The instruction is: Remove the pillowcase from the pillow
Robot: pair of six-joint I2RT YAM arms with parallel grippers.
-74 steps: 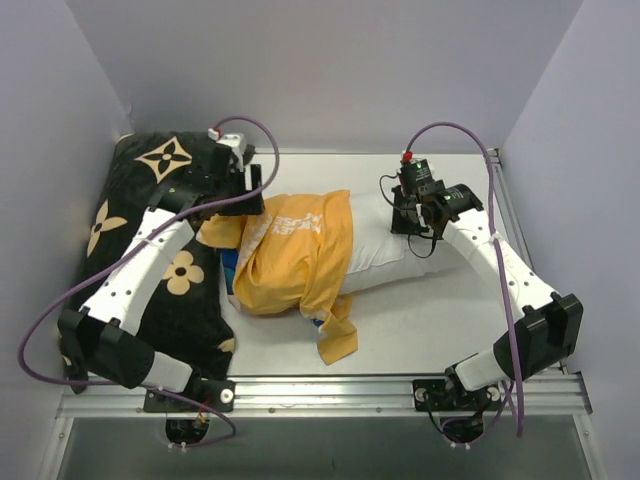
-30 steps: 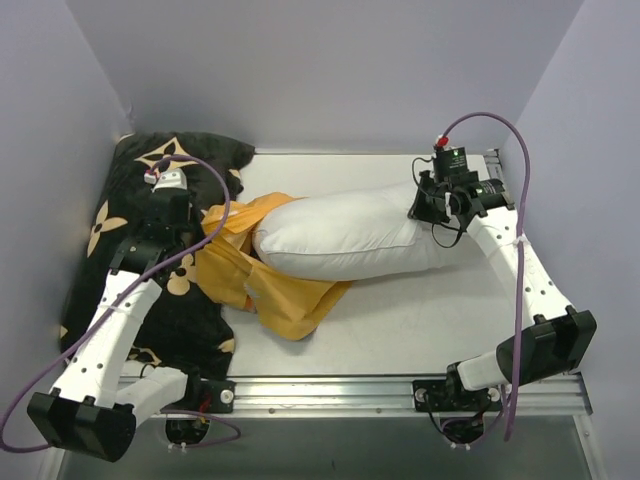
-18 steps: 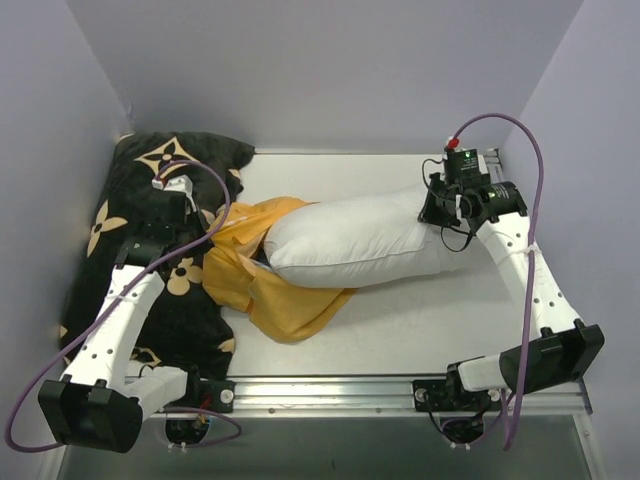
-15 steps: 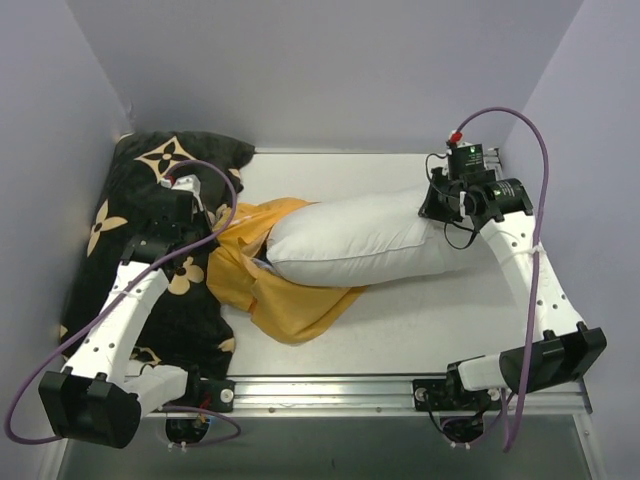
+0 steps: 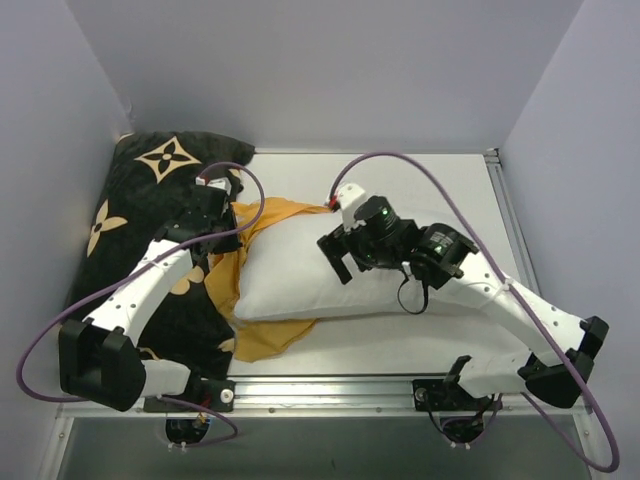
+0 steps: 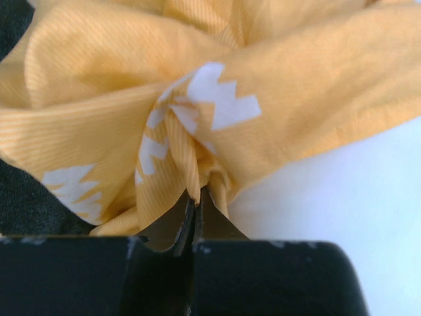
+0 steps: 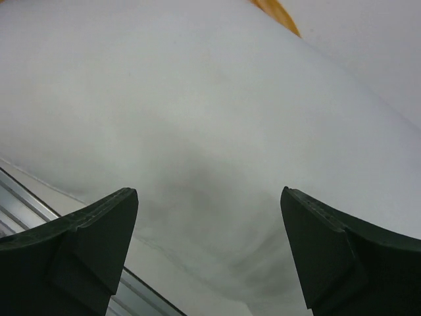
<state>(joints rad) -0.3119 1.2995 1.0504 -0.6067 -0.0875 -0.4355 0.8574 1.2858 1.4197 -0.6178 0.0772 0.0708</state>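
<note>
Left gripper [image 6: 195, 197] clamped tight on bunched orange-yellow pillowcase [image 6: 276, 85], at the 9 o'clock end of the pillow [image 5: 285, 288]. Right gripper [image 7: 207, 197] spread wide above the pillow, holding nothing. Pillow mid-table, mostly uncovered.

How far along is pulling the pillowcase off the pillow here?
Nearly done: the white pillow lies almost wholly bare. In hand: the left gripper pinches the bunched orange pillowcase; the right gripper hangs open over the pillow. Left: draw the fabric clear of the pillow end lying on it.
</note>
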